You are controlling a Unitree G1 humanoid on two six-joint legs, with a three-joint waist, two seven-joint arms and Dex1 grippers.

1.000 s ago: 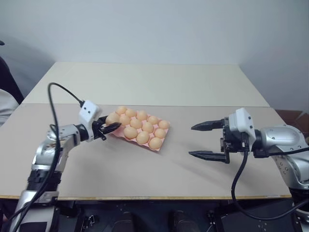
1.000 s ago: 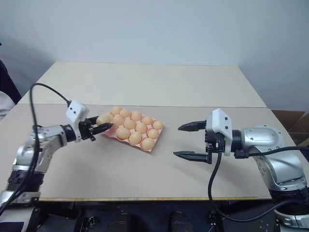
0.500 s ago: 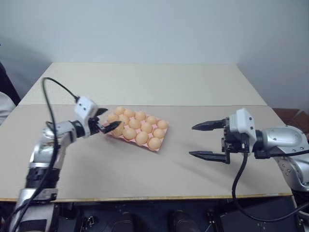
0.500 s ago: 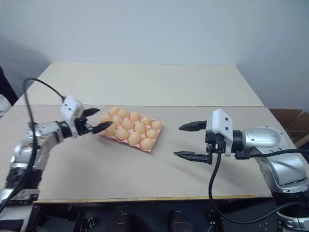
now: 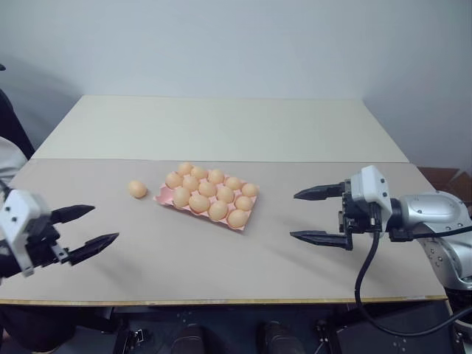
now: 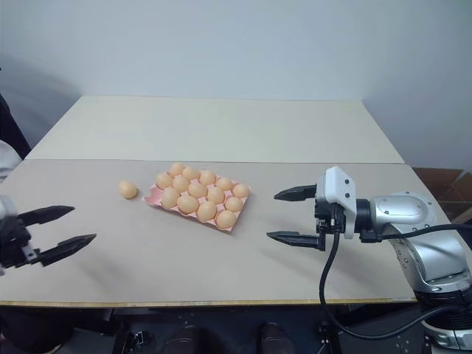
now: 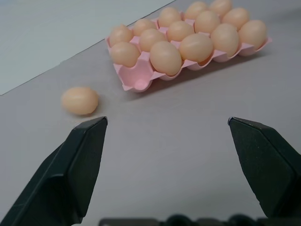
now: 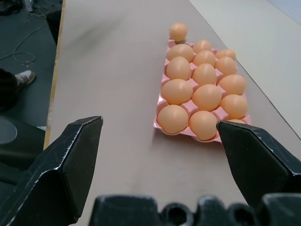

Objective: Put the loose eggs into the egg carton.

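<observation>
At the left edge of the head views the left tool [image 5: 82, 226] hangs low over the near part of the desk [image 5: 221, 265], its two black fingers spread wide and empty, well apart from everything else. Further right, one loose egg [image 5: 136, 189] lies on the bare desk just beside the left end of the pink egg carton [image 5: 164, 198], close to it but not in any cup. The left wrist view shows an empty corner cup [image 7: 140, 84] at the end of the carton nearest that egg, while every other cup that can be seen holds an egg. The risk sits here: the egg is smooth and round on a flat surface, so a finger that arrives off-centre would likely roll it away or knock it against the carton rim, and a hard squeeze could crack it. A careless approach could also nudge the light carton and unsettle the seated eggs. Far to the right, the right tool [image 5: 318, 215] hovers with its fingers wide and holds nothing, well apart from the carton.
</observation>
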